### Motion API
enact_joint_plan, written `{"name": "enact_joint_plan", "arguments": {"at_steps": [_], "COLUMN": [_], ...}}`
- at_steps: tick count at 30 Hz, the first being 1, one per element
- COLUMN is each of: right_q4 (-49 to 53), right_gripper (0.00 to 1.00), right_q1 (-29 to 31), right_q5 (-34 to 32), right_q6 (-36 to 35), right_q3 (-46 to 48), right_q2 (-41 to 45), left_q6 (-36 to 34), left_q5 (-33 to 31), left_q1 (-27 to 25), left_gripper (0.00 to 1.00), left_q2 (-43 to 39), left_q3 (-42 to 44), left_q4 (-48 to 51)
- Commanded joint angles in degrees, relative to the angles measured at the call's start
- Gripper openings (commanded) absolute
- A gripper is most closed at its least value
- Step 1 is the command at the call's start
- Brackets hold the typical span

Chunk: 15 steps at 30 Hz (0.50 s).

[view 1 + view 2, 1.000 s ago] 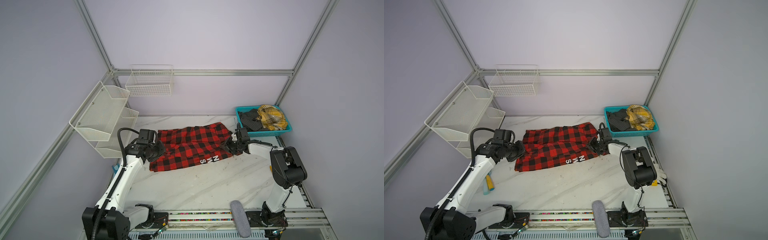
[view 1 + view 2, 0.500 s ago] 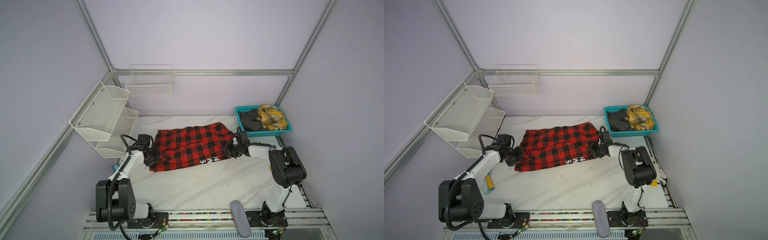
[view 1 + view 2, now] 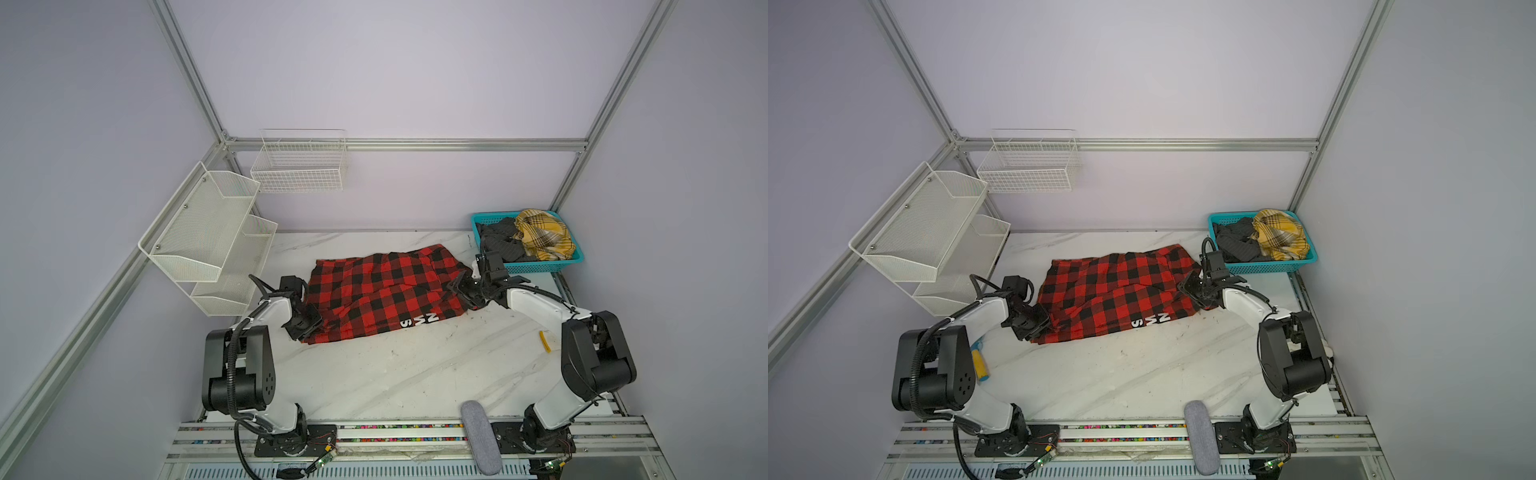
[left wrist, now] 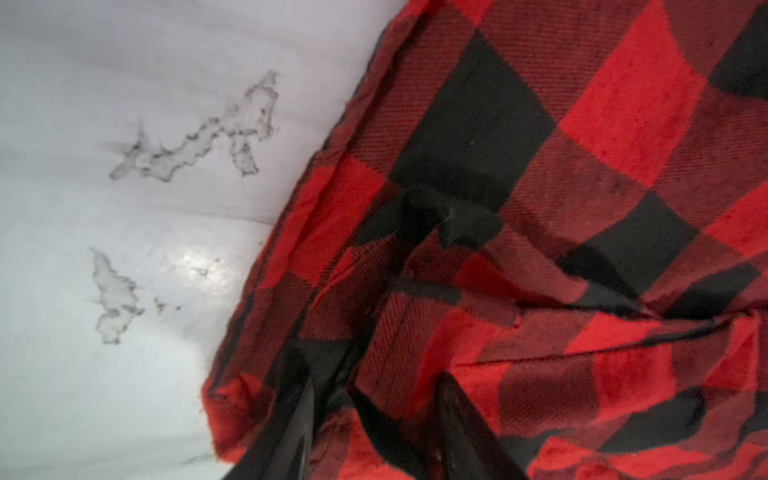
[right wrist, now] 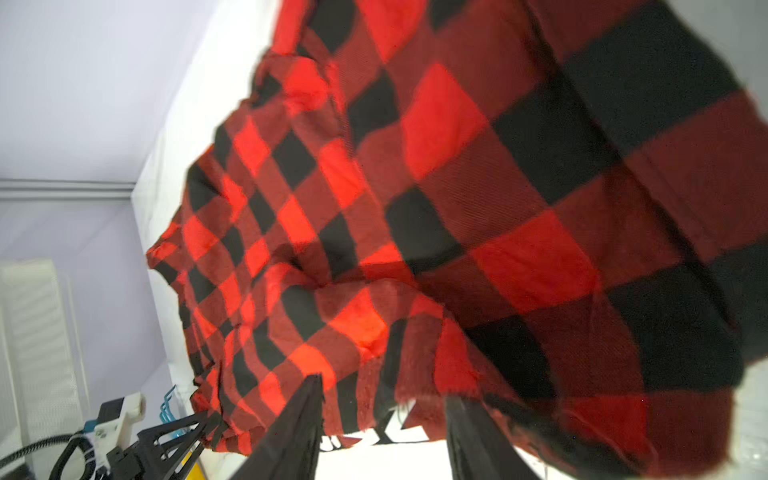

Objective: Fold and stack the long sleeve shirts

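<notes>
One of the long sleeve shirts, a red-and-black check shirt (image 3: 382,291) (image 3: 1121,291), lies folded flat mid-table, its white letters (image 3: 419,321) at the near edge. My left gripper (image 3: 305,322) (image 3: 1038,324) sits low at its near left corner. In the left wrist view it (image 4: 376,376) is open, with loose cloth (image 4: 540,187) lying between the fingers. My right gripper (image 3: 461,291) (image 3: 1190,286) is at the shirt's right edge. In the right wrist view it (image 5: 382,388) is open, with the cloth hem (image 5: 457,249) just past its tips.
A teal basket (image 3: 577,257) (image 3: 1266,268) at the back right holds a yellow plaid garment (image 3: 540,237) and a dark grey one (image 3: 498,241). White mesh shelves (image 3: 208,232) and a wire basket (image 3: 299,166) hang on the left walls. A grey pad (image 3: 480,436) lies at the front rail.
My left arm has dropped low and its jaws have gone from shut to open. The right jaws have spread wider. The shirt has hardly changed.
</notes>
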<state>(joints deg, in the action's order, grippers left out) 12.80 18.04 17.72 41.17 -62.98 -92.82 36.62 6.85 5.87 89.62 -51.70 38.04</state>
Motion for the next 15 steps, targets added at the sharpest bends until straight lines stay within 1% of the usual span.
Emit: {"name": "enact_joint_plan", "arguments": {"at_steps": [1,2,4,6,8,10,11,13,15], "right_q4": [5.55,6.75,8.64,11.01,13.31,13.58,13.5,12.92,11.64], "right_gripper": [0.45,0.42,0.38,0.34,0.34,0.31,0.29,0.27,0.27], "right_q1": [1.54,2.0,3.34,5.43,7.76,8.5,8.5,8.59,8.7], "right_q5": [-4.61,-5.66,-8.03,-11.72,-15.73,-17.61,-17.76,-18.15,-17.78], "right_q6": [-7.2,-8.58,-10.97,-12.76,-14.49,-14.71,-14.63,-14.54,-14.54], "right_q3": [-4.68,-6.47,-10.17,-14.05,-17.91,-18.99,-18.81,-17.65,-15.56], "right_q2": [0.16,-1.32,-4.62,-8.29,-12.14,-14.99,-16.2,-17.37,-17.57], "left_q6": [-0.09,-0.21,-0.63,-0.42,1.41,2.44,2.98,3.48,3.72], "left_q5": [-4.2,-6.56,-8.69,-7.81,-5.19,-3.37,-2.08,0.6,2.42], "left_q1": [-1.55,-3.27,-6.95,-10.08,-11.89,-13.11,-13.29,-13.34,-13.28], "left_gripper": [0.55,0.57,0.59,0.56,0.49,0.41,0.37,0.29,0.24], "left_q2": [-4.56,-5.52,-6.13,-5.51,-4.2,-2.43,-1.21,1.41,3.87], "left_q3": [-6.02,-8.1,-11.55,-14.12,-15.28,-14.47,-13.79,-12.39,-11.0], "left_q4": [2.85,4.17,5.8,6.52,6.57,4.95,4.04,2.59,1.33]}}
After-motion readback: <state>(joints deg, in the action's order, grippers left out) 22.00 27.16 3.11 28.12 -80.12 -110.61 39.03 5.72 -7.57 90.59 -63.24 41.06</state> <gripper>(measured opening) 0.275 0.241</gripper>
